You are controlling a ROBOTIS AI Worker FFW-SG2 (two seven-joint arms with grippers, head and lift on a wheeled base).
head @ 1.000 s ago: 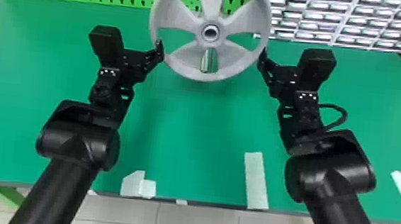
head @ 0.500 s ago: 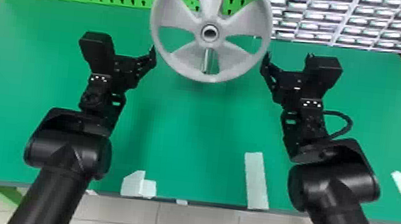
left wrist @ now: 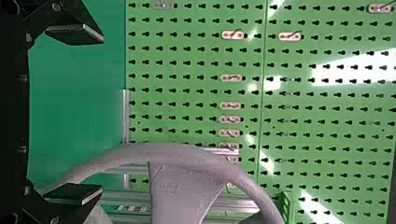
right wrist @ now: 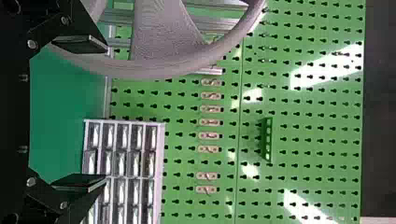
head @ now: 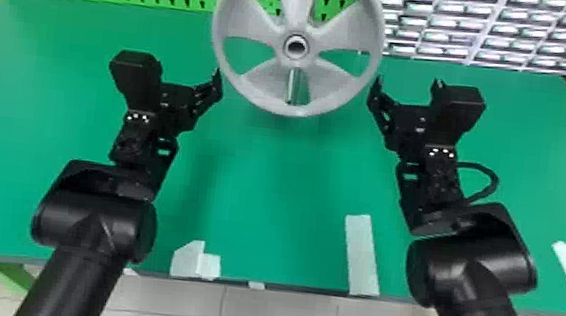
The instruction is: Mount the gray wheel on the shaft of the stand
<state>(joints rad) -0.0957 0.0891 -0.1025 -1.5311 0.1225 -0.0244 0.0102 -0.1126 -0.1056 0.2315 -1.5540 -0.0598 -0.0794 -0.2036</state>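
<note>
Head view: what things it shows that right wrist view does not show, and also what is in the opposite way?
Head view, not right wrist view: the left arm, the wheel's hub, a pale strip on the table near its front edge, and the tiled floor.

Right wrist view, not head view: the small green holder on the pegboard and the line of small pink plates fixed there.

Both: the gray wheel, the right gripper, open, the pegboard, the drawer rack and the green table.

No text, label, brand, number or sign can be read here.
</note>
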